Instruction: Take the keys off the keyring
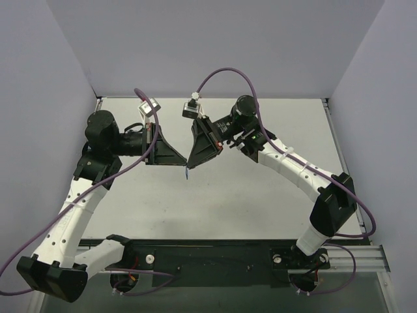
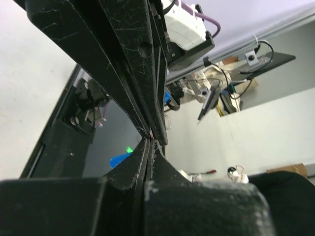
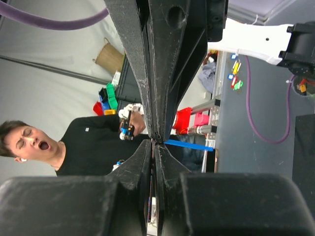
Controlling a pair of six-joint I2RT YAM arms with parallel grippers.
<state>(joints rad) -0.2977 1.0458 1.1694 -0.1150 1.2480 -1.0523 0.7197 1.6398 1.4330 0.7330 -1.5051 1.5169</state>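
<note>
The bench (image 1: 260, 202) is a plain pale grey slab boxed in by blank light walls on three sides. Both arms reach in over its middle with purple cables (image 1: 228, 70) looping above them. The left gripper (image 1: 183, 163) and the right gripper (image 1: 191, 163) meet nose to nose in the air, the left clenched tight with no gap between its fingers, the right shut but for a slight gap. From above, the keyring (image 1: 187, 173) shows only as a speck of blue tag hanging just beneath that meeting point, clear of the bench. I cannot tell which gripper actually has the metal, and the key is too small to pick out anywhere. The right wrist camera shows more: the tag juts out as a thin blue strip from the touching tips. Behind them is the open room, with a person in a black top (image 3: 74, 142), a woven basket (image 3: 109, 58) and red and green bins (image 3: 107, 101) whose contents cannot be seen. The left wrist camera has little of that, only a bit of the blue tag beside the tips, the two sets of scuffed black fingers pressed point to point, and a cluttered shelf of wires (image 2: 216, 96) beyond them.
</note>
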